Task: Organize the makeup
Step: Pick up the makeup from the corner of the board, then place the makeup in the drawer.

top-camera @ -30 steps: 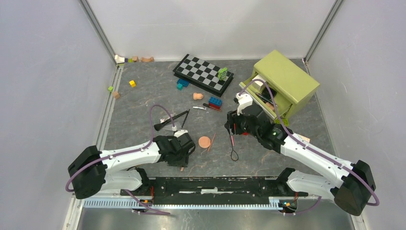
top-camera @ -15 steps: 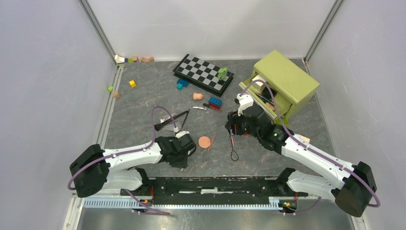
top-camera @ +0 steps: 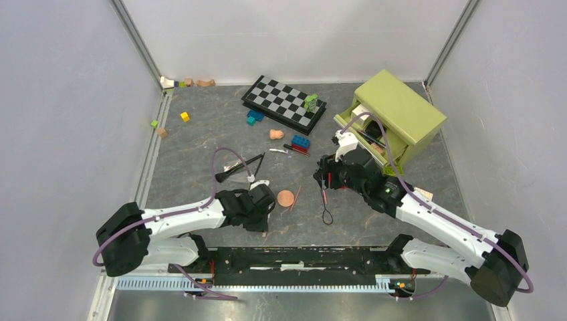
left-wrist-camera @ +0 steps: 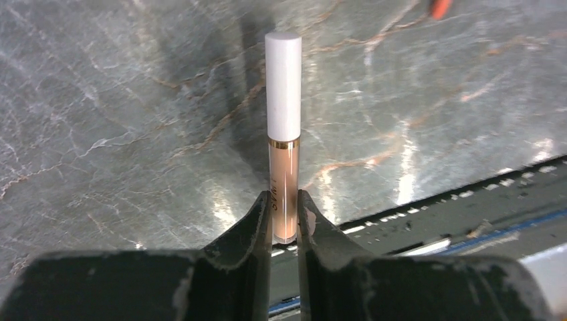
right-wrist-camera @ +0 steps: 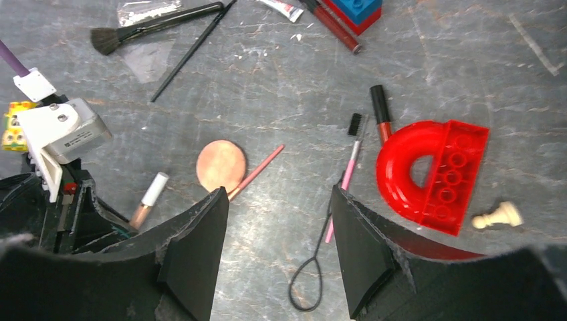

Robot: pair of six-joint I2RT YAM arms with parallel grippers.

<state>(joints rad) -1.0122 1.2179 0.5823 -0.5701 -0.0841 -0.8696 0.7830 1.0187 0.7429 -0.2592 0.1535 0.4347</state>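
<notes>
Since a second ago, the left pincer [left-wrist-camera: 284, 217] has been drawn shut around the lower end of a tan tube [left-wrist-camera: 283, 167] with a white cap. That tube is now grasped at the centre of the left wrist view, pointing up the frame over the grey worktop [left-wrist-camera: 120, 100]. The right pincer [right-wrist-camera: 279, 227] is held released, nothing between its fingers, above a pink-handled brush [right-wrist-camera: 348, 175]. Left of it a round peach puff [right-wrist-camera: 221, 165] is seen, a pink pencil [right-wrist-camera: 255, 172] at its edge, and to the right a red horseshoe piece [right-wrist-camera: 428, 175]. A black-handled brush [right-wrist-camera: 160, 20] is seen at upper left.
</notes>
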